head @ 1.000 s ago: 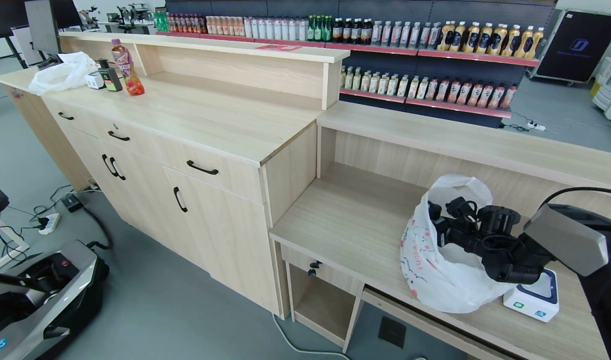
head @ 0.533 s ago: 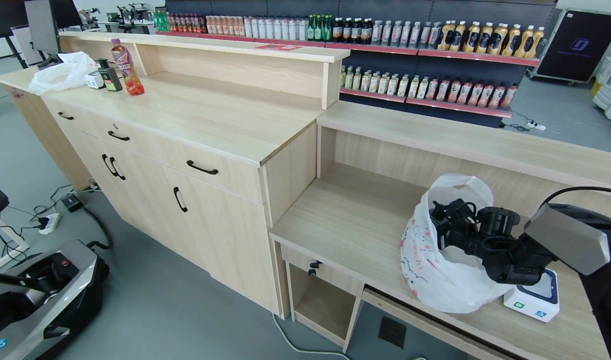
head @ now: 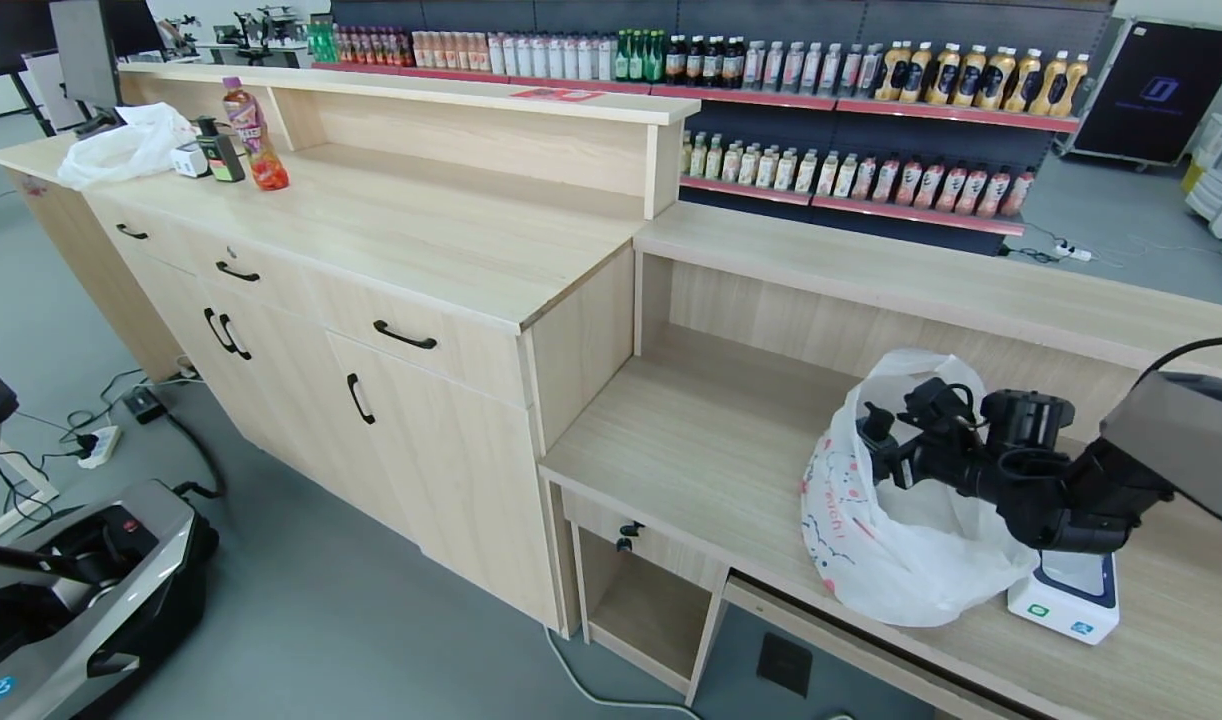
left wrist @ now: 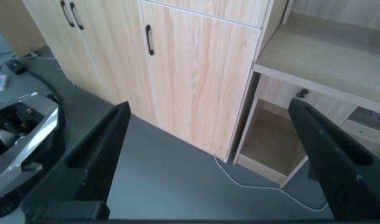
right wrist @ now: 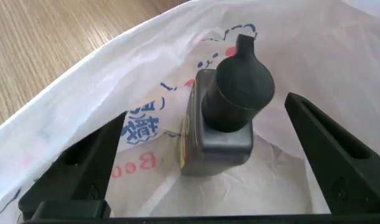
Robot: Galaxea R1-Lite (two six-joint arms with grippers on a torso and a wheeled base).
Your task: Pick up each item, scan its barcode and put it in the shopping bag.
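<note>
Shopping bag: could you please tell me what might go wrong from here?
The right gripper hangs open over the bottle in the shopping bag; pulling away could snag the plastic and tip the bottle. The bag sits near the front edge of the counter, so a tug might drag it off.

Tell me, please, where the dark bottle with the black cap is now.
In the right wrist view, the dark bottle sits inside the white plastic shopping bag, on the low wooden counter at the robot's right, beside the white scanner box.
</note>
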